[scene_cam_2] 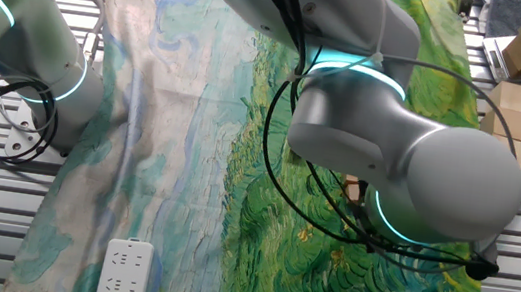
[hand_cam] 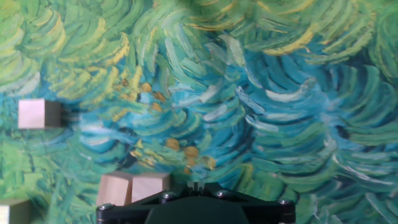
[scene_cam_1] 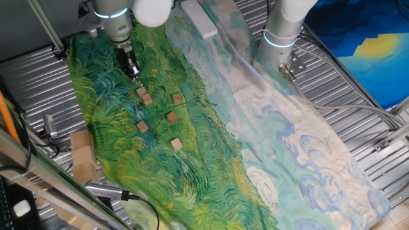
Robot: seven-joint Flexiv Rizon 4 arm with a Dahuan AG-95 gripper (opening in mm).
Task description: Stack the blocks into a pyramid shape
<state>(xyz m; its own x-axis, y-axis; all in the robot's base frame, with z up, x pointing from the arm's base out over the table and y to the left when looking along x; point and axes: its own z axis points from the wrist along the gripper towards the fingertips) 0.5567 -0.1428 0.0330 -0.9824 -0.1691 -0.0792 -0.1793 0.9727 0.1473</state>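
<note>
Gripper [scene_cam_1: 133,72] hangs low over the green painted cloth [scene_cam_1: 192,147], just above the far end of the blocks; the jaws are shut and it isn't carrying anything. Two blocks touching [scene_cam_1: 145,96] just below it, four singles scattered: [scene_cam_1: 177,98], [scene_cam_1: 172,117], [scene_cam_1: 142,127], [scene_cam_1: 176,145]. Hand view shows the pair [hand_cam: 132,188] at the bottom edge, another block [hand_cam: 32,114] off left. Nothing stacked yet.

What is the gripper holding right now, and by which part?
Nothing. The gripper hangs low over the painted cloth beside the wooden blocks, its jaws shut with nothing between them.
</note>
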